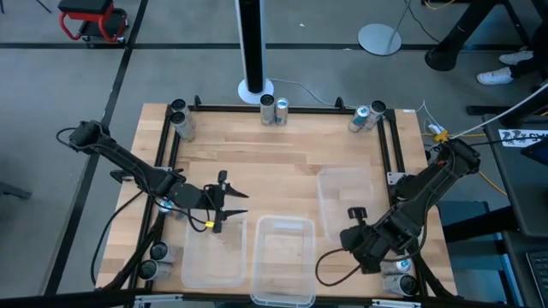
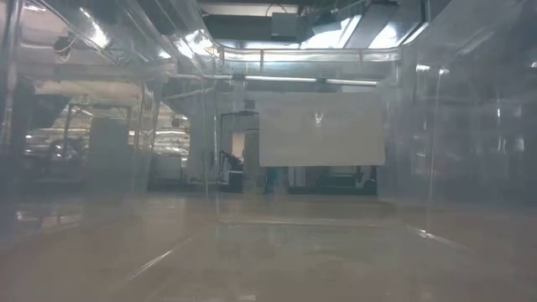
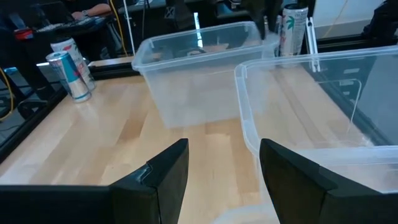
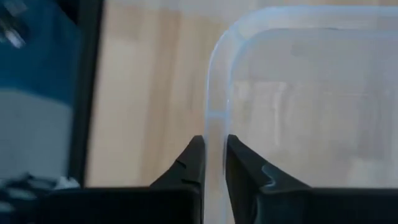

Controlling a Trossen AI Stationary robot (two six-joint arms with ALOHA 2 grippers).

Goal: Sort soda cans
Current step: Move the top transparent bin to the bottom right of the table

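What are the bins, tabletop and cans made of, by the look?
Bins: clear, glossy plastic, likely; the wood shows through. The right gripper is pinching one bin's rim. Tabletop: pale wood planks with visible grain and seams. Cans: shiny printed metal, probably aluminium.

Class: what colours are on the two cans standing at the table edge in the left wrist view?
The cans are silver with red and blue markings, clearest in the left wrist view.

The table holds 3 clear rectangular plastic bins point(image 1: 347, 198). 10 small metal soda cans point(image 1: 274, 109) show at its edges: 2, 2, 2 along the far side, 2 at each near corner.
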